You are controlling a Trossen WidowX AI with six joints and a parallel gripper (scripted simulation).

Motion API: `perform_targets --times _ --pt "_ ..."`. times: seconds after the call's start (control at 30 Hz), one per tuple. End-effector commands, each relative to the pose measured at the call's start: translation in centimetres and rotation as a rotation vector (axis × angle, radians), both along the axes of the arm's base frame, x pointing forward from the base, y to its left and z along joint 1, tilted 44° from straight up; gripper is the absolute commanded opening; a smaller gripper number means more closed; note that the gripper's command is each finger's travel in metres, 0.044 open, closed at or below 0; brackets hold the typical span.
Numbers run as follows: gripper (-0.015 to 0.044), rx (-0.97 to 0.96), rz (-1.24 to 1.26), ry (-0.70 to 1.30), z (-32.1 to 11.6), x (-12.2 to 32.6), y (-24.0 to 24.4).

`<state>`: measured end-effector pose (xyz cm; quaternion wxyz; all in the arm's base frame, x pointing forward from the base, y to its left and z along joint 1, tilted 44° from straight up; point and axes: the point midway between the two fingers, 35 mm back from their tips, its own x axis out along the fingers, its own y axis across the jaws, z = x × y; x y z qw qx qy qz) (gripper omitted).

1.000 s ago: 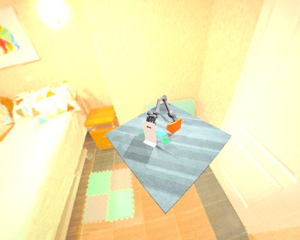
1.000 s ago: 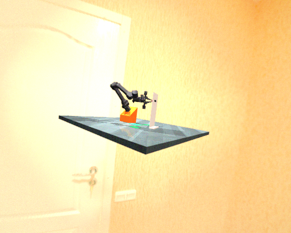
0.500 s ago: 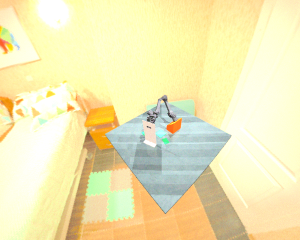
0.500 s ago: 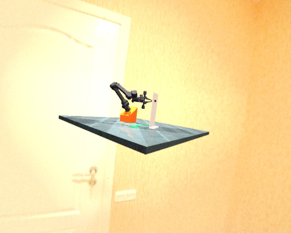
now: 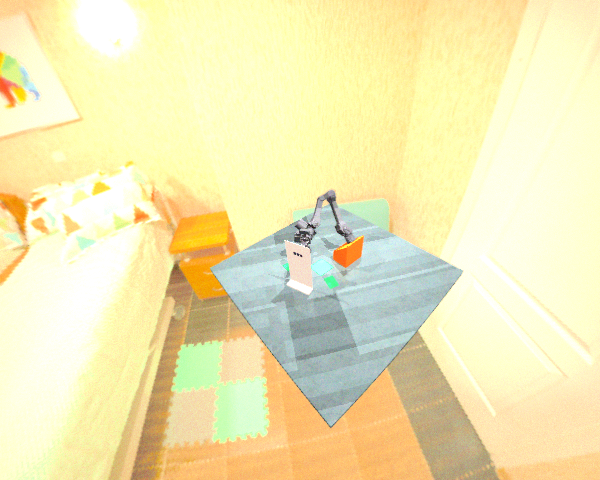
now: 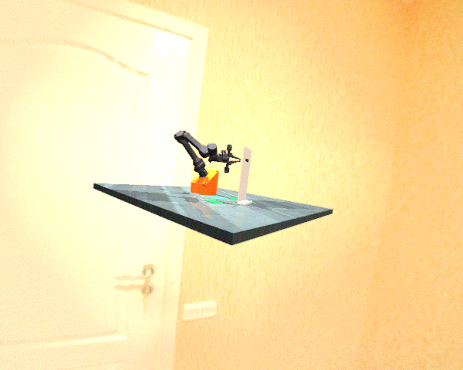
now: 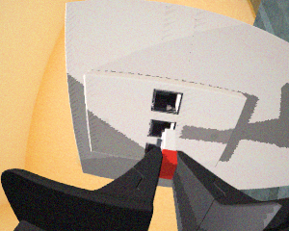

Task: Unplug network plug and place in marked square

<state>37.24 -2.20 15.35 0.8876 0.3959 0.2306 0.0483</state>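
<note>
Jaws on red plug (image 7: pixel 168 164), empty sockets (image 7: pixel 167 100) just above.

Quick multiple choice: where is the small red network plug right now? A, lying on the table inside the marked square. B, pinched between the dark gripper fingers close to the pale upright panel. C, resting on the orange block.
B: the wrist view shows the small red network plug clamped in the dark gripper just off the pale upright panel.

Arm (image 5: pixel 327 206) reaches from orange base (image 5: pixel 349 251) to upright panel (image 5: pixel 298 264).
</note>
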Motion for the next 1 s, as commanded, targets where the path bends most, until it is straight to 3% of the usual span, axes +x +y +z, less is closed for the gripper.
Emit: perform_targets --times 0.0,0.97 --pt "0.0 -0.004 0.003 -0.001 0.0 -0.3 0.0" --pt "0.0 -0.004 0.003 -0.001 0.3 -1.7 -0.2"
